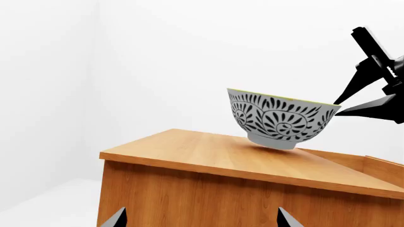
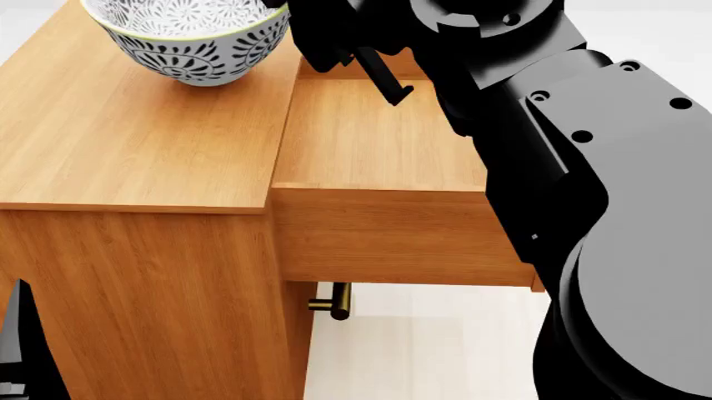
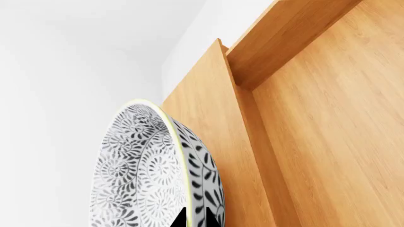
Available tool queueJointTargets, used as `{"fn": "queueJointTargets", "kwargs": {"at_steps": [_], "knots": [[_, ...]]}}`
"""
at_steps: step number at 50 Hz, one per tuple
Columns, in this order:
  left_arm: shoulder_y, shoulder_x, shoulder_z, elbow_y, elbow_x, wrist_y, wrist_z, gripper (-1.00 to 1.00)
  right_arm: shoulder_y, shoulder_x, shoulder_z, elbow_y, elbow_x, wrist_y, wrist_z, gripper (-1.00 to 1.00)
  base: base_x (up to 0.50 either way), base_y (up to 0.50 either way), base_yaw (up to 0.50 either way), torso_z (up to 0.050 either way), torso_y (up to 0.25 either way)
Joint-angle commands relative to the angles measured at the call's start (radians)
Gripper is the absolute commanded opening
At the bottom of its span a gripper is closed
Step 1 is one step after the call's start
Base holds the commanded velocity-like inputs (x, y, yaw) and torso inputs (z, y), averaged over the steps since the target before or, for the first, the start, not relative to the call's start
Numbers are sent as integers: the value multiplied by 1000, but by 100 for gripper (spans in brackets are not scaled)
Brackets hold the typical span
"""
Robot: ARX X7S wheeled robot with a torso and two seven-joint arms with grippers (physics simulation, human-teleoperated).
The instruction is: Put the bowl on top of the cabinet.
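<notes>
The bowl (image 2: 198, 37), cut off at the head view's top edge, is pinched at its rim by the right end effector (image 3: 192, 218).

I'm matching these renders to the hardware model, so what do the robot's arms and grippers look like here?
The right arm is built of bulky light grey segments, black along the sides, with rounded joint housings and small round bolt heads; no cables or markings show. The right gripper has slim, angular black fingers tapering to points. Of the left gripper only two dark pointed fingertips show.

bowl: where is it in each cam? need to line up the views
Left wrist: bowl right of centre, over the cabinet top.
Head: top left corner, cropped by the frame edge.
Right wrist: bottom left, rim-on, close up.
Shared landmark: cabinet top, seen in all three.
</notes>
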Motion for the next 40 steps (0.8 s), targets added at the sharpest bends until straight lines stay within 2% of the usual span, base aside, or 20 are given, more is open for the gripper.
{"fn": "queueJointTargets", "kwargs": {"at_steps": [1,30,31,40], "knots": [[-8,21,-19,-21,22,9,16,100,-13,-20,52,18,-5,-21,-52,-100,0,0,0,0,0],[-9,11,-23,-11,10,6,6,100,-26,-20,55,20,-1,-38,-82,-100,0,0,0,0,0],[-8,10,-24,-10,10,6,5,100,-23,-20,55,19,-5,-38,-104,100,0,0,0,0,0],[-8,8,-25,-10,8,8,4,100,0,-20,54,19,-3,-3,-131,100,0,0,0,0,0]]}}
